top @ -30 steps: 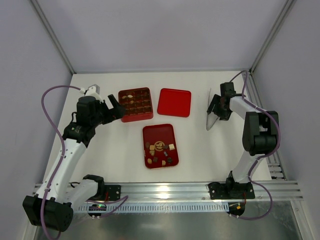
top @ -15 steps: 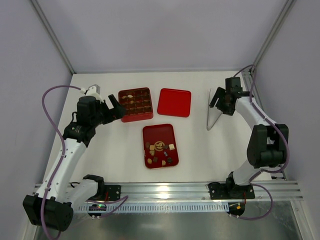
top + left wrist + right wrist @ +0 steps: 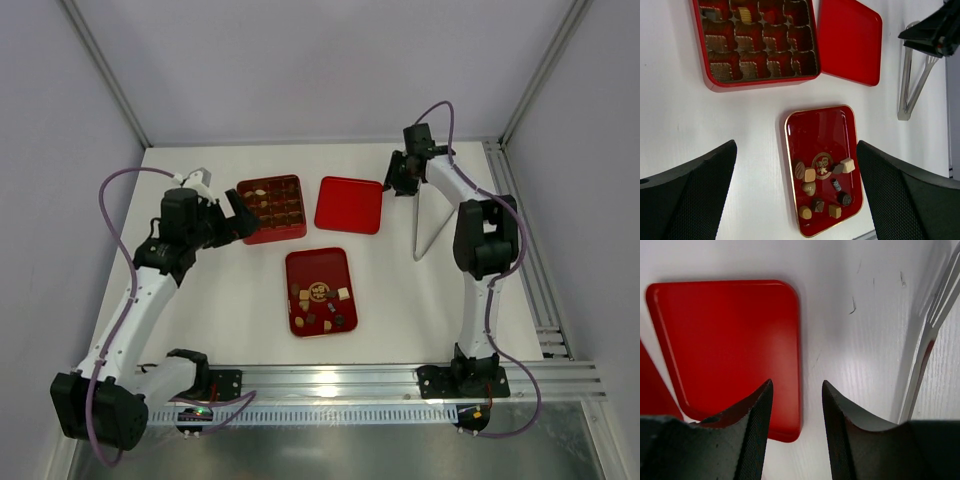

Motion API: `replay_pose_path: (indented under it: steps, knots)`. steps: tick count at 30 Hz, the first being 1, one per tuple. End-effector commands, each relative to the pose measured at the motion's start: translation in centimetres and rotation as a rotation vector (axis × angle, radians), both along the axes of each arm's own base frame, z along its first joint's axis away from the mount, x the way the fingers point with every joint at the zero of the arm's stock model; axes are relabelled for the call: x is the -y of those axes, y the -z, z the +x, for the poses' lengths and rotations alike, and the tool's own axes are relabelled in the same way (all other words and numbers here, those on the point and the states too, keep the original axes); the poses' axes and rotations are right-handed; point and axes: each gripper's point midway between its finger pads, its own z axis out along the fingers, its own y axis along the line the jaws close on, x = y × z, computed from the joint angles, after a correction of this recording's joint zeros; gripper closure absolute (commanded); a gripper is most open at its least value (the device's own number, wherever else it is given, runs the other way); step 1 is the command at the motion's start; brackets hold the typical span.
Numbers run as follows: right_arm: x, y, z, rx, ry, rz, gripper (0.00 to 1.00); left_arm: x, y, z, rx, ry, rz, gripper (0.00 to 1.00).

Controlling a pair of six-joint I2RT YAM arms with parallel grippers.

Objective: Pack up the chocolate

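Left gripper (image 3: 796,146) wide open, empty. Right gripper (image 3: 797,385) narrow gap, empty, over right edge of glossy rounded red lid (image 3: 725,350); thin metal tongs (image 3: 930,340) right.

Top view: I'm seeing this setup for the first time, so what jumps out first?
Three red pieces stand out on the white table: a flat tray in the middle with loose chocolates at its near end, a partly filled compartment box behind it to the left, and a bare lid beside the box. Metal tongs lie to the right.
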Motion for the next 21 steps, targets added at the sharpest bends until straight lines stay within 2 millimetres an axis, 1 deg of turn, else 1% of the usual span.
replay_pose_path:
  steps: [1,2,3,4,7,10,11,16,17,19,21]
  knots:
    - [-0.3,-0.6,0.4,-0.011,-0.038,-0.024,0.54,1.4,-0.8,0.5,0.032,0.067,-0.052,0.00]
    - [-0.3,0.0,0.3,-0.022,-0.040,-0.031,0.54,1.6,-0.7,0.4,0.027,0.080,-0.059,0.00]
    - [-0.5,0.1,0.4,-0.019,-0.041,-0.031,0.54,2.2,-0.7,0.4,0.026,0.106,-0.081,0.00]
    - [-0.7,0.3,0.3,-0.019,-0.047,-0.030,0.54,2.4,-0.7,0.5,0.022,0.113,-0.090,0.00]
    - [-1.0,1.5,0.1,-0.041,-0.056,-0.058,0.54,3.3,-0.5,0.4,0.010,0.159,-0.121,0.00]
    - [-1.6,2.0,-0.1,-0.041,-0.060,-0.066,0.53,4.1,-0.6,0.3,0.010,0.190,-0.139,0.00]
    - [-1.7,2.1,-0.1,-0.038,-0.059,-0.067,0.53,4.2,-0.6,0.3,0.009,0.195,-0.142,0.00]
    - [-1.8,4.1,-0.5,-0.088,-0.047,-0.095,0.53,4.9,-0.7,0.3,0.001,0.222,-0.162,0.00]
    - [-1.7,4.2,-0.5,-0.090,-0.047,-0.099,0.54,5.1,-0.7,0.3,-0.004,0.225,-0.166,0.00]
    - [-1.9,4.6,-0.5,-0.093,-0.049,-0.104,0.55,5.3,-1.1,0.4,0.004,0.230,-0.170,0.00]
    - [-2.2,4.9,-0.7,-0.100,-0.058,-0.107,0.58,5.5,-1.2,0.5,-0.003,0.231,-0.180,0.00]
